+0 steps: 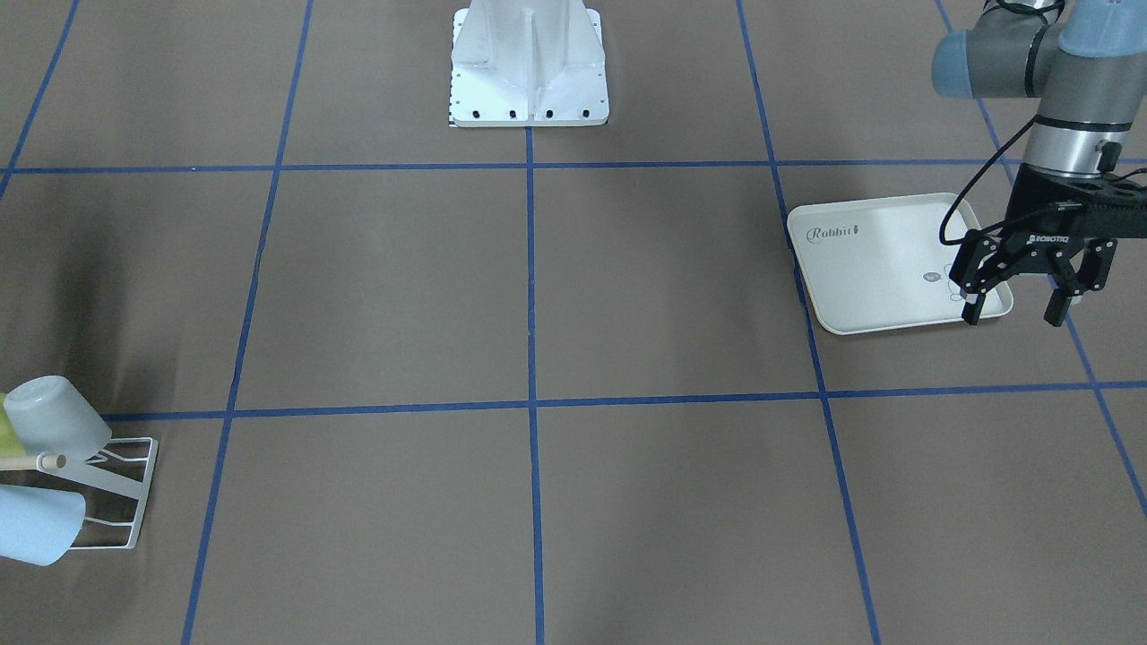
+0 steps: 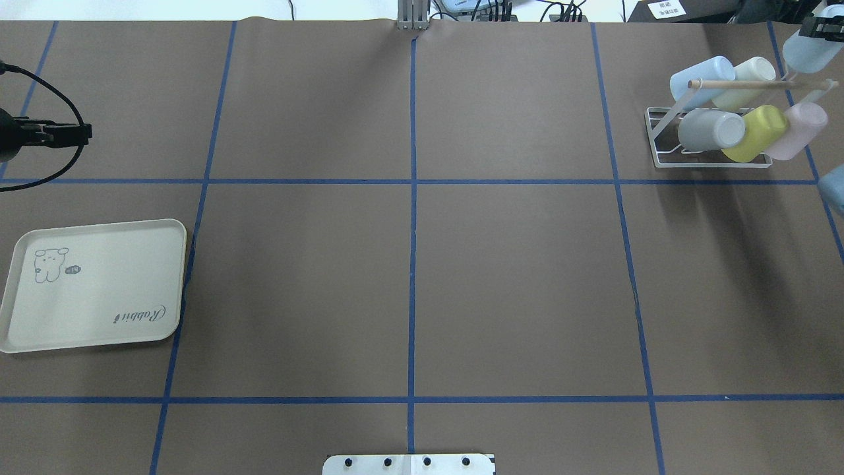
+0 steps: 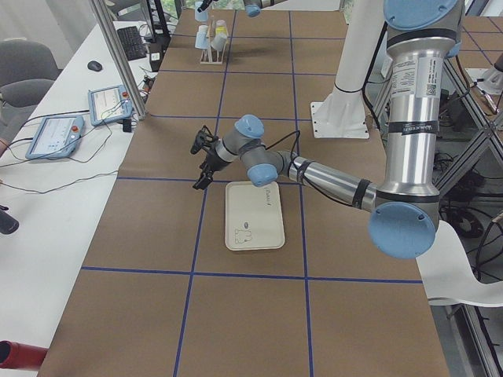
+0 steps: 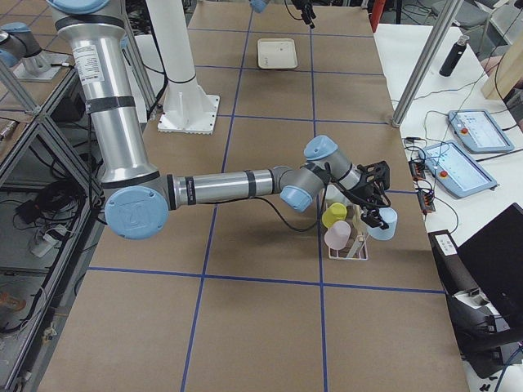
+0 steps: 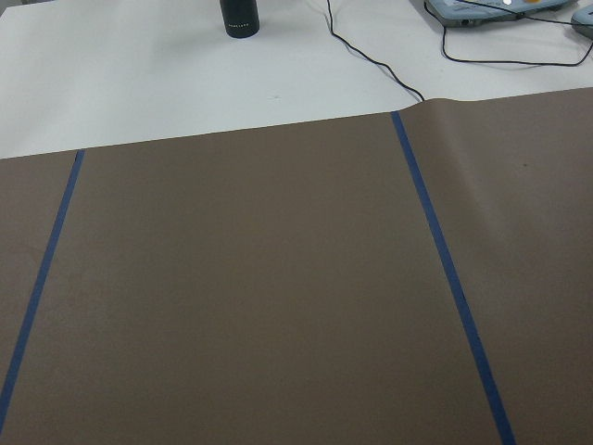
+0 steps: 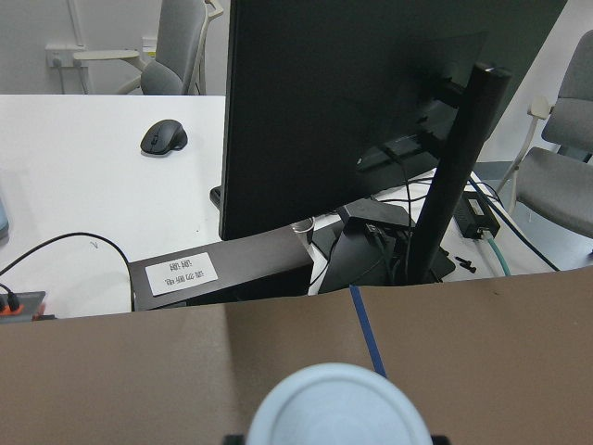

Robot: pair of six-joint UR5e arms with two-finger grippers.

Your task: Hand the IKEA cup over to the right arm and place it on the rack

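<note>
A pale blue IKEA cup (image 2: 808, 51) hangs tilted in the air just beyond the far right corner of the rack (image 2: 659, 142), and my right gripper (image 2: 815, 31) is shut on it. The right wrist view shows the cup's round base (image 6: 338, 408) at its bottom edge. From the right side the cup (image 4: 384, 222) sits right beside the rack (image 4: 350, 249), apart from its prongs. The white wire rack carries several cups on its prongs, with a wooden rod (image 2: 745, 84) through it. My left gripper (image 1: 1013, 312) stands open and empty just beyond the far edge of the tray.
The cream rabbit-print tray (image 2: 99, 284) lies bare at the table's left side. The white robot base plate (image 1: 529, 90) stands at mid table edge. Blue tape lines grid the brown table cover. A monitor and cables sit beyond the table's far edge (image 6: 352, 120).
</note>
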